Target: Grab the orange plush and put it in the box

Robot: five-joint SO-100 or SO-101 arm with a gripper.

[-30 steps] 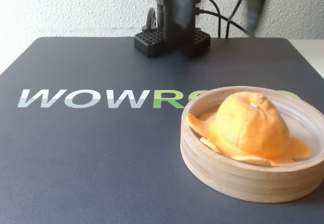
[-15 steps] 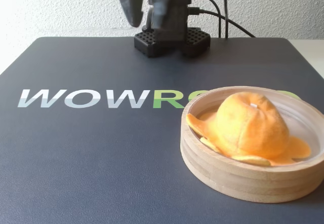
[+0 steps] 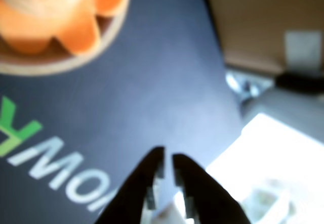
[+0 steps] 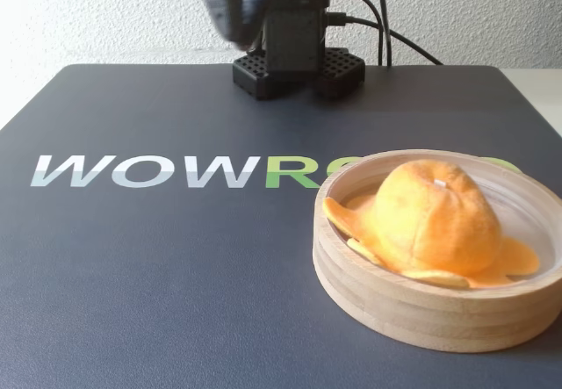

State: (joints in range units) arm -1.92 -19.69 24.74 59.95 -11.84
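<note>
Two dark fingers of the gripper (image 3: 168, 159) sit nearly together w/ only a thin gap, nothing held betw. them. It hangs over the dark mat (image 3: 152, 82) on the bench, prob. bc its job looks done. Up and left of the gripper in the wrist view is the box (image 3: 61, 64), well apart from it. Inside lies the orange plush (image 3: 55, 11), resting on the bottom w/ its floppy legs spread out. In the fixed view the plush (image 4: 435, 213) fills much of the box (image 4: 421, 306); nothing else is in there.

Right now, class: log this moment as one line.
orange plush: inside box | gripper: shut, empty, raised off mat
</note>
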